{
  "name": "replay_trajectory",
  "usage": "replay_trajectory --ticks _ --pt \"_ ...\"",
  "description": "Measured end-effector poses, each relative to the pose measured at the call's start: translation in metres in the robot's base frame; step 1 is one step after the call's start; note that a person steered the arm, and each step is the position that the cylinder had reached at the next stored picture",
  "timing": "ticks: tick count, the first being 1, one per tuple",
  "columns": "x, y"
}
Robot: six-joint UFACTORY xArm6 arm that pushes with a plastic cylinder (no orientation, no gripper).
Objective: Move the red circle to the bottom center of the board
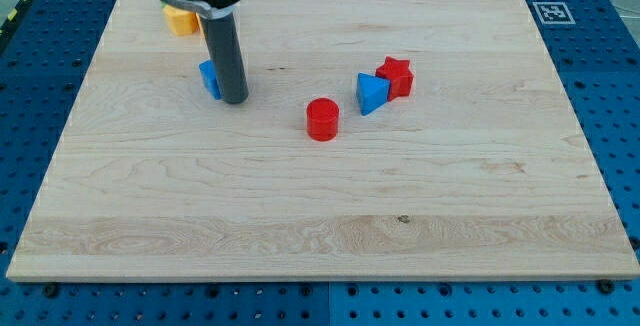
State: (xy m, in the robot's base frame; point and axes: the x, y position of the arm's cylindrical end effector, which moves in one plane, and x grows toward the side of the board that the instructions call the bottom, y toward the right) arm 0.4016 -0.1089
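The red circle is a short red cylinder near the middle of the wooden board. My tip rests on the board to the circle's left, about a block's width or more away, and touches the right side of a blue block that the rod partly hides. A blue triangle lies just right of and above the red circle. A red star touches the triangle's right side.
An orange-yellow block sits near the board's top left, partly hidden by the arm's body. A fiducial marker is at the top right corner. Blue pegboard surrounds the board.
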Motion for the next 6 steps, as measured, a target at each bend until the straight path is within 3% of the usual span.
replay_trajectory --ticks 2,4,6 --pt "-0.042 -0.017" --pt "-0.004 -0.024" --pt "-0.037 -0.045"
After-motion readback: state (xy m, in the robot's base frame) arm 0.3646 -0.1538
